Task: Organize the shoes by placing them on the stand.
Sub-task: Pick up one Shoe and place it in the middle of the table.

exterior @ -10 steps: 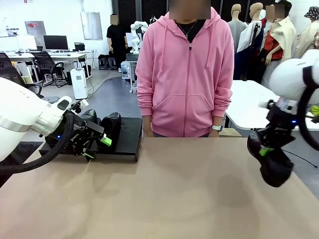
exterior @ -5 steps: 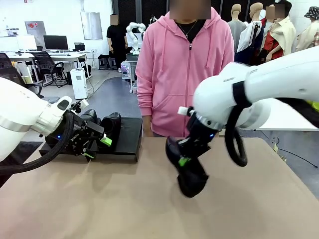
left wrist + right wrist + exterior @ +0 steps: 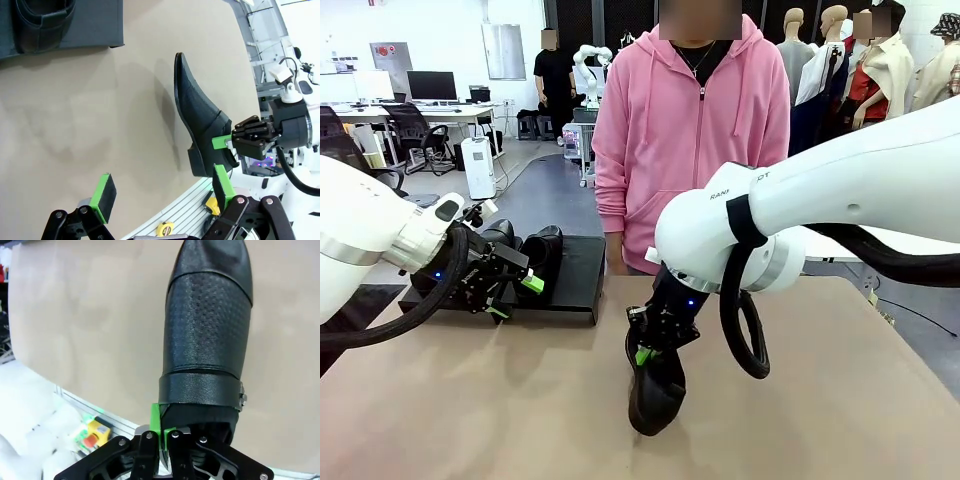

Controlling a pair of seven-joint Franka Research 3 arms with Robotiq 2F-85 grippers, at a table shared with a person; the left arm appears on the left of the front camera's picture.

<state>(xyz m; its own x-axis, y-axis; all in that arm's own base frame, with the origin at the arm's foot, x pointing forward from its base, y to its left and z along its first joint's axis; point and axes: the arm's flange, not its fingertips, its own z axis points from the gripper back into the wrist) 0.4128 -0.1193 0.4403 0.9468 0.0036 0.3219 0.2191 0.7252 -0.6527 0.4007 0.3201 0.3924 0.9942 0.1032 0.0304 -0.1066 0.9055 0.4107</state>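
We list first the broad tan flat-topped table (image 3: 520,420), which carries everything below. At its far side we note a person in a pink zip hoodie (image 3: 692,150), standing with arms down. Next we enter the low flat black stand (image 3: 575,275), set at the table's far left edge; in the left wrist view its dark platform (image 3: 95,25) meets the top edge with one black leather shoe (image 3: 42,25) lying on it. In the front view we count two glossy black slip-on shoes (image 3: 535,255) on the stand, close beside each other, partly hidden by the left arm. We record the white right arm (image 3: 840,190) reaching across the middle of the table, its black two-finger right tool (image 3: 650,350) pinching the heel rim of a further black leather loafer (image 3: 657,385); this shoe hangs toe-down over the table near the middle, well apart from the stand, and we cannot tell whether its toe touches the surface. In the right wrist view that loafer (image 3: 210,335) shows a pebbled vamp and a strap with a small metal buckle, a green pad (image 3: 156,422) pressed against its collar. In the left wrist view the same shoe (image 3: 200,115) is seen side-on. Last, the left tool (image 3: 510,295), beside the stand's front, stands spread, its green pads (image 3: 105,192) wide apart around nothing.
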